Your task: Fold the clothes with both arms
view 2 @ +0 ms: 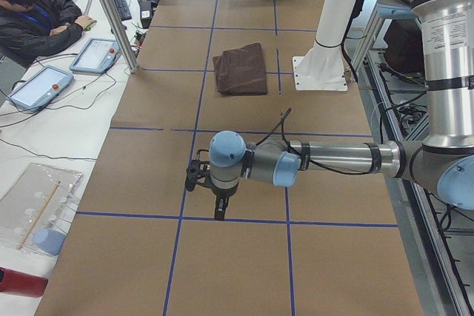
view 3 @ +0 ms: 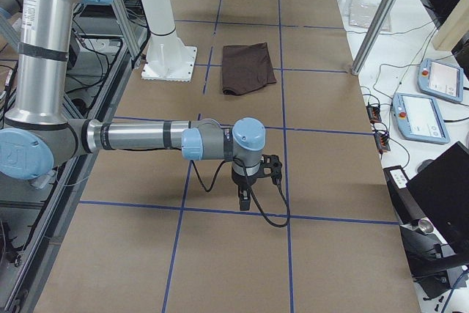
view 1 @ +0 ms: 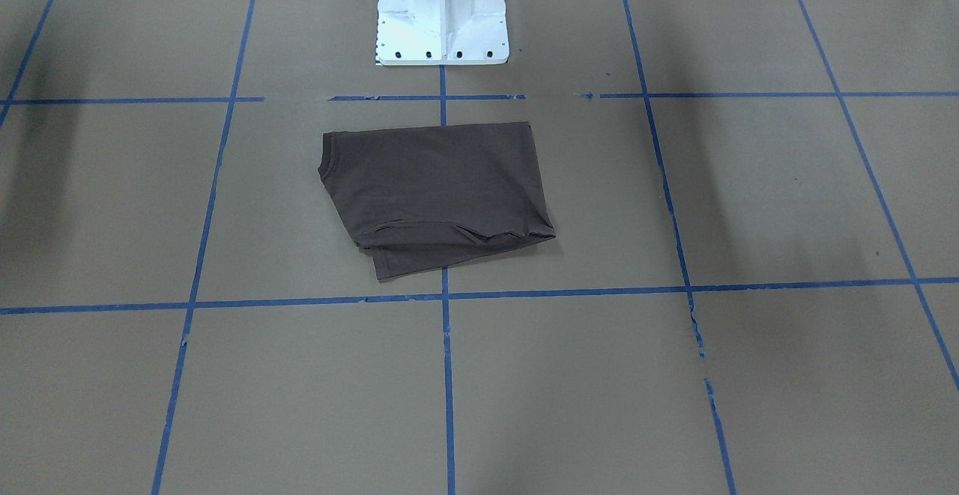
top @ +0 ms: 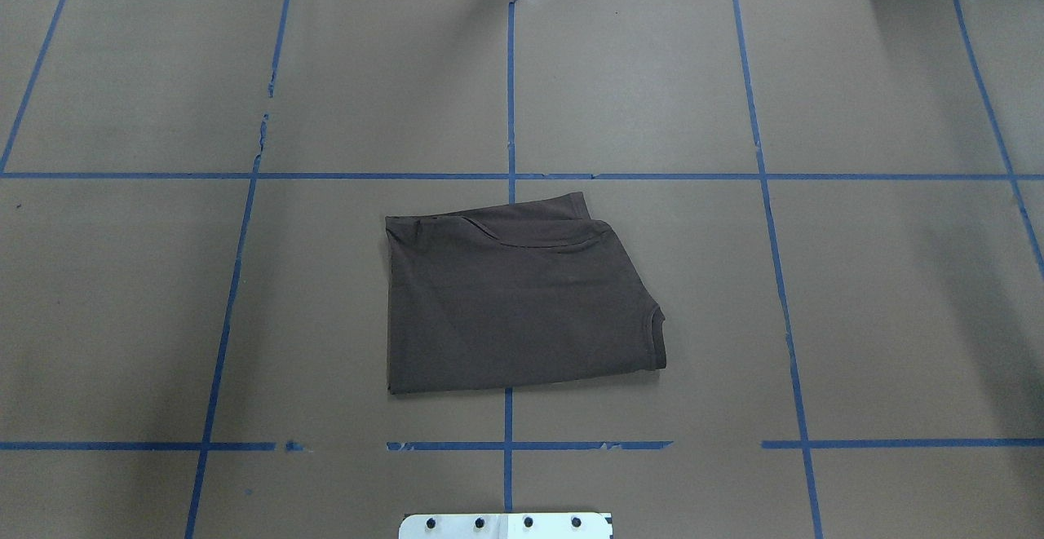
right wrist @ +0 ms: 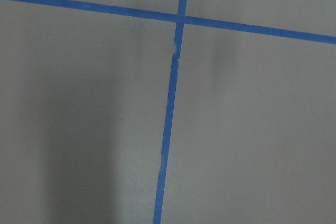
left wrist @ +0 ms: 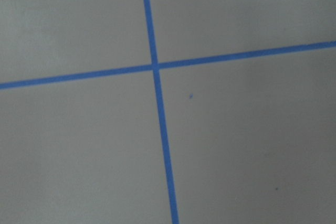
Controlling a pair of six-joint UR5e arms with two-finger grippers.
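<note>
T-shirt [top: 514, 302] folded, far edges offset; left arm [view 2: 333, 157], right arm [view 3: 139, 137] well away.

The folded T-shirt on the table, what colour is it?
The T-shirt is dark brown; overhead view shows it best.

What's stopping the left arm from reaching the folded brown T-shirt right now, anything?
Probably nothing, so likely yes. The left arm hangs over the table, apart from the T-shirt, with only its taped surface between them. The white pedestal stands beside the shirt, not across the path.

Brown T-shirt [top: 514, 302], apparently folded, on table [top: 881, 311]
</note>
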